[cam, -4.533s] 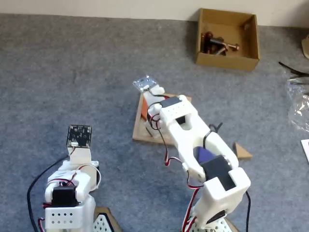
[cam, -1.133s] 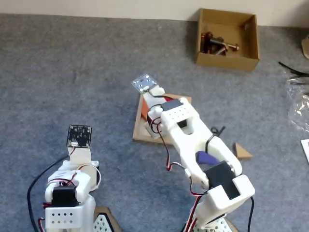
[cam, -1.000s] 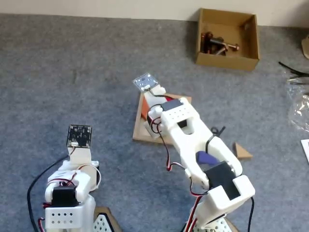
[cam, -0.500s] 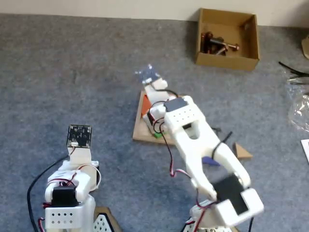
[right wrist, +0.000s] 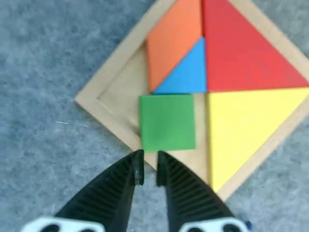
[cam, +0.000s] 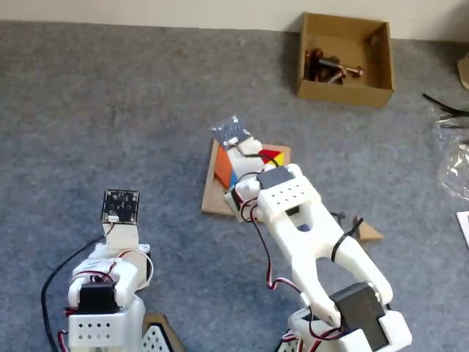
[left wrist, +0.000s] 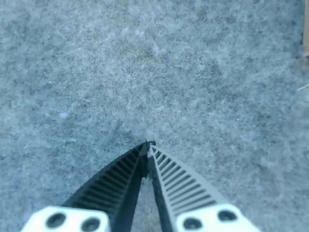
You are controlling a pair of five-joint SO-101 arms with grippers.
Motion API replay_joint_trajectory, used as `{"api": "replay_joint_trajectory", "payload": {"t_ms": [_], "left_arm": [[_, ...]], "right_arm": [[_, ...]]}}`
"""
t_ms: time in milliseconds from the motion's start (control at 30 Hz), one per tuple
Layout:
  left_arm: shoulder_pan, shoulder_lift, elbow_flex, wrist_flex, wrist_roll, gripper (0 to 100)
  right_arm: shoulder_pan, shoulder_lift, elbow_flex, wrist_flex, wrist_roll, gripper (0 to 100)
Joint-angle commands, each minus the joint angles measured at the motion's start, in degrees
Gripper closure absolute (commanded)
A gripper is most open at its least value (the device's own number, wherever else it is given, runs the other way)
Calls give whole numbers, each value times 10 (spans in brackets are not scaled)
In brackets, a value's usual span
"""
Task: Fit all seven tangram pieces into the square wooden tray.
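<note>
Right gripper (right wrist: 148,169) is hovering at lower centre, just beside the green square (right wrist: 167,122), fingers a narrow gap apart and gripping nothing, probably so it can nudge the square flush. The square is lying in the tray (right wrist: 88,103), under the blue piece (right wrist: 186,77). Left gripper (left wrist: 148,143) is idling, pressed together, over carpet (left wrist: 145,58).

"What's different from a few seconds back?"

"The right arm (cam: 308,227) has drawn back toward its base. Its fingers (right wrist: 137,169) were over the middle of the square wooden tray (cam: 212,202) and now sit at the tray's near edge."

"And the tray?"

"It's uncovered now. The orange piece (right wrist: 174,43), red triangle (right wrist: 246,53), yellow triangle (right wrist: 246,125) and blue triangle (right wrist: 186,75) show, where the arm hid most of them before. A green square (right wrist: 167,122) lies just ahead of the fingertips."
</note>
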Motion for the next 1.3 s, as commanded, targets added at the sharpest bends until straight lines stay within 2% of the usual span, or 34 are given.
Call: {"api": "replay_joint_trajectory", "payload": {"t_ms": [0,200,600,900,1267], "left_arm": [[-7,-3,13,4,-4,993],[-7,-3,13,4,-4,993],[-7,-3,13,4,-4,993],[-7,-3,13,4,-4,993],[-7,-3,13,4,-4,993]], "right_arm": [[-33,-29,-4,0,-1,993],[-48,-28,2,-76,-2,993],[-44,94,-6,-81,0,993],[0,100,-33,-82,0,993],[10,98,-33,-117,0,993]]}}
